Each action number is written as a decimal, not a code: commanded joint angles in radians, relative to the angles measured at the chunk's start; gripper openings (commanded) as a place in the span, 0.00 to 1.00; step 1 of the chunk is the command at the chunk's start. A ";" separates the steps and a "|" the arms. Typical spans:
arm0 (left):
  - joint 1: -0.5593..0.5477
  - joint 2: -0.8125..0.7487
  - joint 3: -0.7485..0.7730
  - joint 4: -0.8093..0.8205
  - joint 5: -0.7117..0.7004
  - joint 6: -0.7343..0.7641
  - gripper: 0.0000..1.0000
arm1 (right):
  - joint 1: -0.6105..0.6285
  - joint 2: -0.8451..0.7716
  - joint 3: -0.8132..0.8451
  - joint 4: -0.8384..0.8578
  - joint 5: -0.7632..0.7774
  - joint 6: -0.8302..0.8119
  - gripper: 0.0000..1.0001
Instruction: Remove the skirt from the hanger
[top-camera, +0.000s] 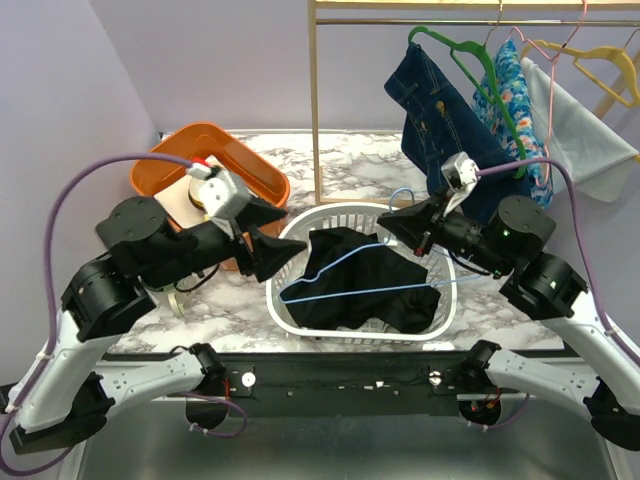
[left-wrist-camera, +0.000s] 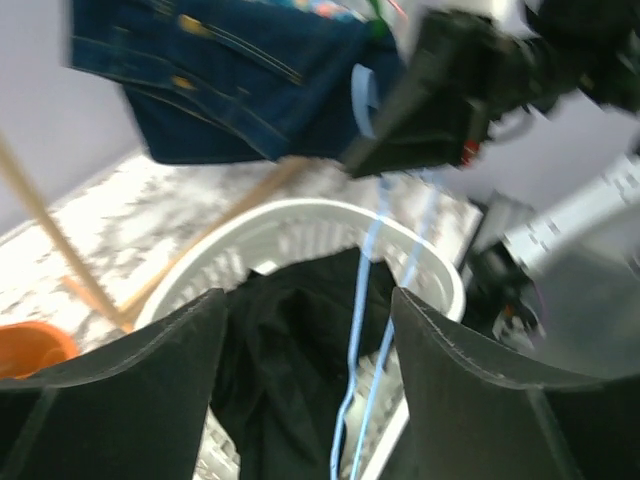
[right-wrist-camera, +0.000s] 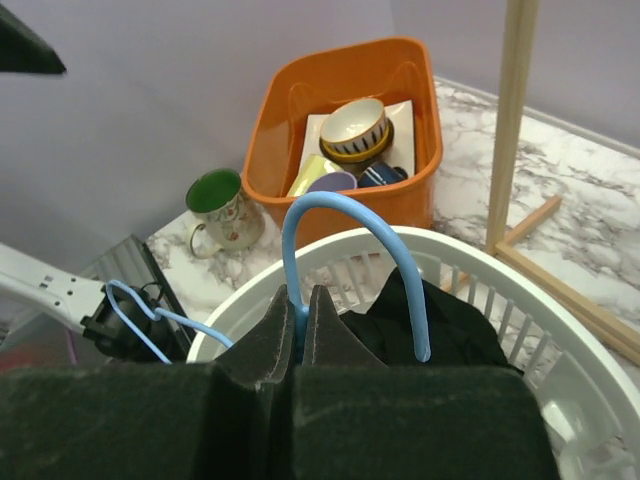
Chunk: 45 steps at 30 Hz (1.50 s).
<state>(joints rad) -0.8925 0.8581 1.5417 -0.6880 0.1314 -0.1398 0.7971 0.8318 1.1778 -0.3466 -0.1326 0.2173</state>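
Note:
A black skirt (top-camera: 360, 275) lies bunched in a white laundry basket (top-camera: 290, 320). A light blue hanger (top-camera: 350, 292) is held in the air above it; I cannot tell whether the skirt still hangs on it. My right gripper (top-camera: 390, 225) is shut on the hanger's neck just below the hook (right-wrist-camera: 340, 205), over the basket's right rim; the right wrist view shows its tips (right-wrist-camera: 298, 295) pinching the blue wire. My left gripper (top-camera: 297, 230) is open and empty at the basket's left rim. In the left wrist view its fingers frame the skirt (left-wrist-camera: 290, 350) and hanger (left-wrist-camera: 365, 330).
An orange bin (top-camera: 160, 165) of bowls and cups stands at the back left, with a green-lined mug (right-wrist-camera: 222, 205) beside it. A wooden clothes rack (top-camera: 313, 100) behind the basket holds a denim garment (top-camera: 440, 110), a floral one and a grey one.

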 joint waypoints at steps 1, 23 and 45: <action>-0.003 0.087 -0.020 -0.126 0.338 0.042 0.72 | -0.004 0.039 0.094 0.006 -0.104 -0.025 0.01; -0.002 0.154 -0.048 -0.157 0.382 0.039 0.07 | -0.002 0.027 0.089 0.110 -0.042 0.014 0.01; -0.003 0.228 0.044 -0.102 -0.260 -0.050 0.00 | -0.004 -0.213 0.086 0.040 0.209 0.201 1.00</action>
<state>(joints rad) -0.8925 1.0233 1.5036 -0.8433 0.0887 -0.1551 0.7963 0.7162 1.2781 -0.3168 -0.0261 0.3626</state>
